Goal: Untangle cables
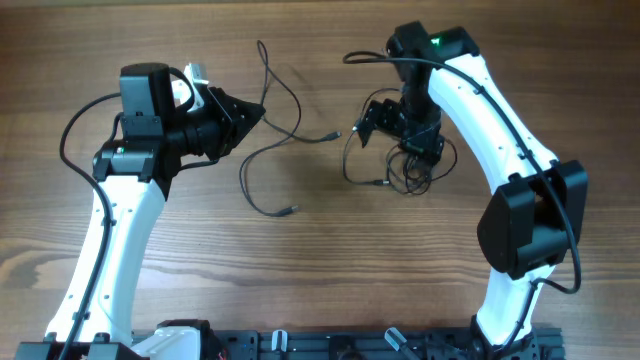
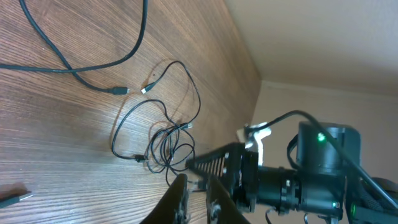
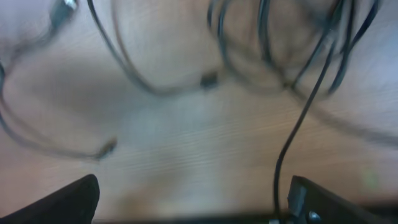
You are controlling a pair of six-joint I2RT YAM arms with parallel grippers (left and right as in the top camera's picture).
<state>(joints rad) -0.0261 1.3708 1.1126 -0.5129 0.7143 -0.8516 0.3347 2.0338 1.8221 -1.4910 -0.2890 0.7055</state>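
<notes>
While the right tool (image 1: 368, 125) is hanging released, jaws wide, just above the small knot of thin black cords (image 1: 405, 172) on the wooden bench (image 1: 300, 290), the left tool (image 1: 256, 112) is sitting clenched well apart from that knot, so the right arm is looking nearer.

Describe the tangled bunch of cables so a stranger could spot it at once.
On the wooden table, look to the right gripper, open just right of the middle. The tangled bunch lies right under it: tight overlapping loops, unlike the loose cable sprawled in open curves mid-table.
</notes>
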